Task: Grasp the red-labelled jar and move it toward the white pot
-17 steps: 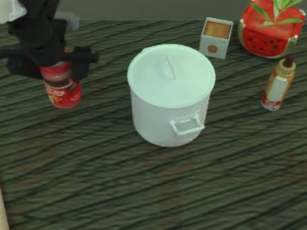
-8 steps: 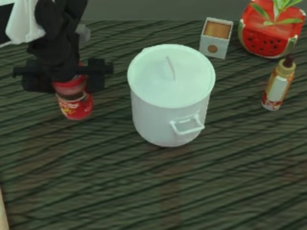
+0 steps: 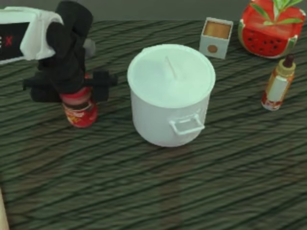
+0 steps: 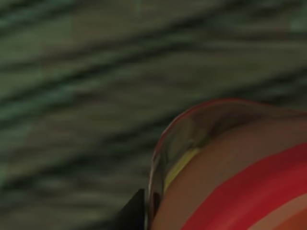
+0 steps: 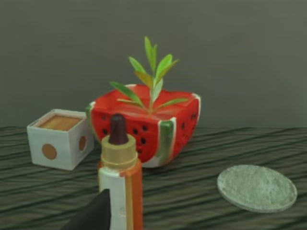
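Note:
The red-labelled jar [image 3: 80, 111] stands upright left of the white pot [image 3: 170, 93], a short gap away. My left gripper [image 3: 73, 92] comes down over the jar from above and is shut on its lid end. In the left wrist view the jar [image 4: 230, 182] fills the lower corner, pressed against a dark fingertip [image 4: 133, 214]. Whether the jar's base touches the table cannot be told. The pot has its flat lid on, and its side handle [image 3: 187, 125] faces the front. My right arm is outside the top view; only a dark edge of my right gripper [image 5: 95, 213] shows.
A small white box with a brown top [image 3: 216, 37] stands behind the pot. At the far right are a watermelon-patterned planter [image 3: 271, 28] and a yellow-capped sauce bottle [image 3: 278, 84]. The right wrist view also shows a grey disc [image 5: 256, 188] on the table.
My left gripper has carried the jar to the right and a little toward the front, closing the gap to the pot. Everything else has stayed put.

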{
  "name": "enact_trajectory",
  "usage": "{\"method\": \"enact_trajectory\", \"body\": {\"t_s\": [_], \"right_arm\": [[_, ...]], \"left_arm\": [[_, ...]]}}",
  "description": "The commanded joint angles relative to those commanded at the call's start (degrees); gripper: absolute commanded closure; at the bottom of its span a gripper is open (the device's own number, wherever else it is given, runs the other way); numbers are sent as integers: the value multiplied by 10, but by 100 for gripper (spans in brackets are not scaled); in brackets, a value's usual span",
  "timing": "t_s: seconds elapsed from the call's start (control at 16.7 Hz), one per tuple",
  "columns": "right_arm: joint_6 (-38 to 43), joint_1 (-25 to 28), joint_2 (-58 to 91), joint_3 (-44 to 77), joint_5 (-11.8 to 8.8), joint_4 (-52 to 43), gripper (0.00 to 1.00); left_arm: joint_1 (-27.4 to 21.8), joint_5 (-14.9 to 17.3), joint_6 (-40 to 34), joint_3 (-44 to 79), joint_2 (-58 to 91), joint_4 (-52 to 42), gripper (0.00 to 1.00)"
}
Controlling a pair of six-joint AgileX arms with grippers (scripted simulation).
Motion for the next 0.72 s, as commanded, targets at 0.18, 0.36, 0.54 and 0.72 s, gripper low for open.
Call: {"method": "enact_trajectory", "body": {"t_s": [0.18, 0.36, 0.54, 0.72], "right_arm": [[0, 0, 0, 0, 0, 0, 0], [0, 0, 0, 0, 0, 0, 0], [0, 0, 0, 0, 0, 0, 0], [0, 0, 0, 0, 0, 0, 0]], "left_arm": [[0, 0, 0, -3, 4, 7, 100], [0, 0, 0, -3, 4, 7, 92], [0, 0, 0, -3, 4, 7, 70], [0, 0, 0, -3, 4, 7, 47]]}}
